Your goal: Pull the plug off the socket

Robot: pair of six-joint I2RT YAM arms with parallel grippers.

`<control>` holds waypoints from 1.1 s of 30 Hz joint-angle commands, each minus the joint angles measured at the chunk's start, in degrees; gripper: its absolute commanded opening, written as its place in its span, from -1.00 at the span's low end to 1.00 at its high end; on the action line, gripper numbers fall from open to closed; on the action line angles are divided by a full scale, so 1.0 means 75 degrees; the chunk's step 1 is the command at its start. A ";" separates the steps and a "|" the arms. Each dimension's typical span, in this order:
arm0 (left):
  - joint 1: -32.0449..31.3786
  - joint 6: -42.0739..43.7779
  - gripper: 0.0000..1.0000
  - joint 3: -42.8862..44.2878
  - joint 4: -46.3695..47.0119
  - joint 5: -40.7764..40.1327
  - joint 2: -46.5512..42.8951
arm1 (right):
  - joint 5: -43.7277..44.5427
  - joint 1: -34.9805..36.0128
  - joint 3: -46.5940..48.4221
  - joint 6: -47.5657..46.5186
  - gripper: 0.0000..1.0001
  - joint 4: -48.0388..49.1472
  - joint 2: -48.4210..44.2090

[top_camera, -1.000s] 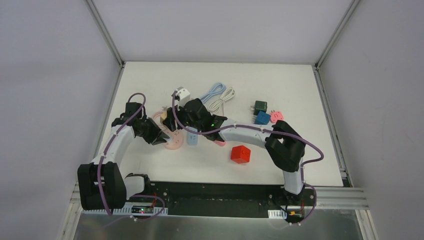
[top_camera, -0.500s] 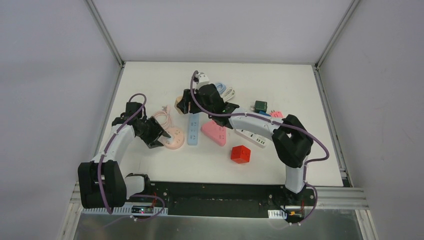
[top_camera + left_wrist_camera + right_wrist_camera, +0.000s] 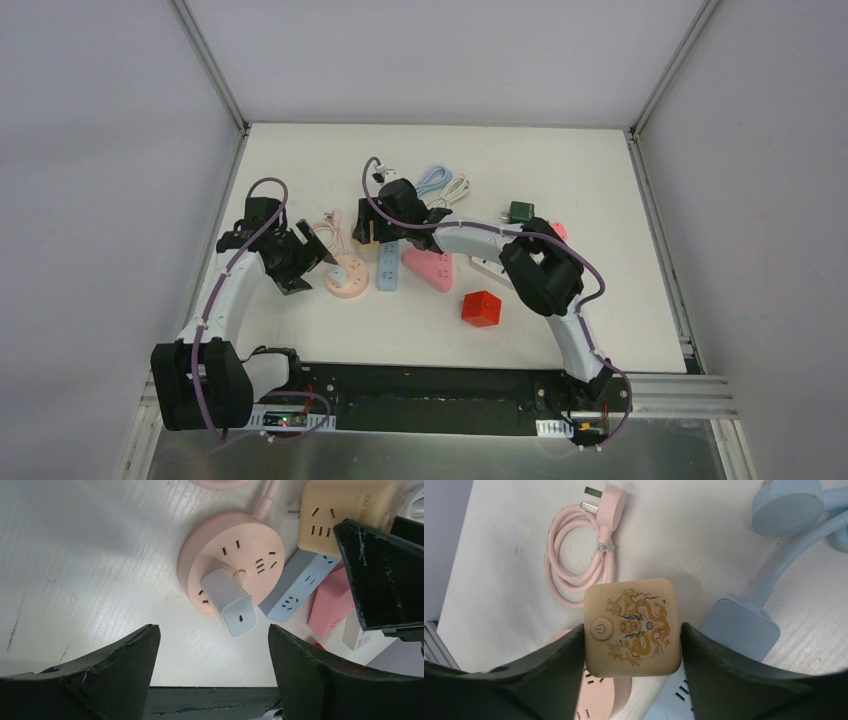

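Observation:
A white plug (image 3: 230, 602) (image 3: 342, 272) sits in the round pink socket (image 3: 250, 535) (image 3: 352, 287). My left gripper (image 3: 212, 630) (image 3: 318, 258) is open, a little to the left of the socket, with the plug framed between its fingers but not touched. My right gripper (image 3: 632, 626) (image 3: 372, 228) is over a beige cube socket (image 3: 634, 605) (image 3: 364, 233) with a dragon picture. Its fingers lie against both sides of the cube. The cube stands just behind the pink socket (image 3: 599, 700).
A blue power strip (image 3: 388, 268) and a pink triangular socket (image 3: 430, 268) lie right of the round socket. Also on the table are a red cube (image 3: 481, 308), a green adapter (image 3: 520, 211), coiled blue and white cables (image 3: 440, 184), and a coiled pink cord (image 3: 574, 575).
My left gripper has opened and risen a little beside the round socket. My right gripper moved a little to the right and came down with the beige cube.

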 commanded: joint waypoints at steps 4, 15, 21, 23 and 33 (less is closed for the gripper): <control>-0.0004 0.0132 0.65 0.0417 -0.0240 -0.0522 -0.0376 | 0.0272 -0.0035 0.0550 -0.0112 0.75 -0.0102 -0.0377; 0.0067 -0.0035 0.65 0.0804 -0.0556 -0.1323 -0.0280 | 0.0272 0.0044 0.0273 -0.0502 0.99 0.0064 -0.1597; 0.0263 -0.0088 0.46 0.0980 -0.0752 -0.1352 0.0274 | -0.0993 0.0695 -0.0628 -0.1734 0.93 0.0545 -0.2055; 0.0351 -0.0092 0.40 0.1027 -0.0697 -0.1170 0.0515 | -0.1037 0.1054 -0.0720 -0.2140 0.91 0.0490 -0.1985; 0.0680 -0.0390 0.27 0.1114 -0.0214 -0.0566 0.1835 | -0.0219 0.1932 0.0423 -0.2733 0.79 -0.0727 -0.0721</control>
